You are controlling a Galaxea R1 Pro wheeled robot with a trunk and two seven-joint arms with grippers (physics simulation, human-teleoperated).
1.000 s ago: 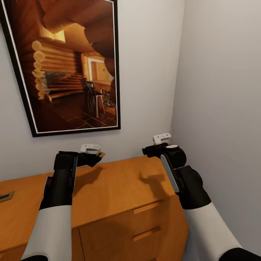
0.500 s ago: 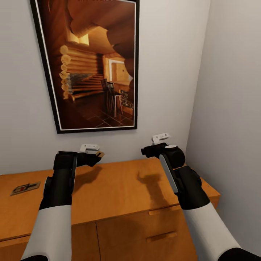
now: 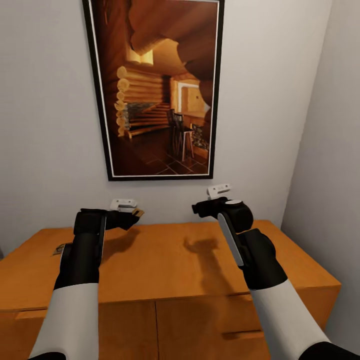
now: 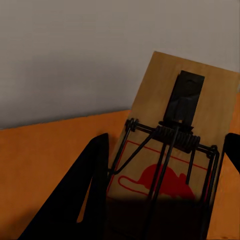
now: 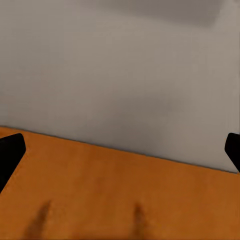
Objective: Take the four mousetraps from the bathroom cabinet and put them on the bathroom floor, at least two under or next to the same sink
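Observation:
My left gripper [image 3: 129, 217] is shut on a mousetrap [image 3: 139, 213], held above the orange wooden dresser [image 3: 165, 260]. In the left wrist view the mousetrap [image 4: 186, 120] is a tan wooden slab with a dark spring bar and a red mouse print, clamped between the black fingers [image 4: 92, 192]. A second mousetrap [image 3: 59, 248] lies on the dresser top at the left, partly hidden behind my left arm. My right gripper [image 3: 198, 208] hovers over the dresser, open; in the right wrist view its fingertips [image 5: 10, 155] stand far apart with nothing between them.
A large framed picture of a log cabin interior [image 3: 160, 90] hangs on the pale wall behind the dresser. A side wall [image 3: 335, 150] closes the corner at the right. Drawer fronts [image 3: 200, 320] show below the dresser top.
The whole picture has shifted right, so the camera has turned left. Both arms keep their pose, and the left gripper still holds its mousetrap.

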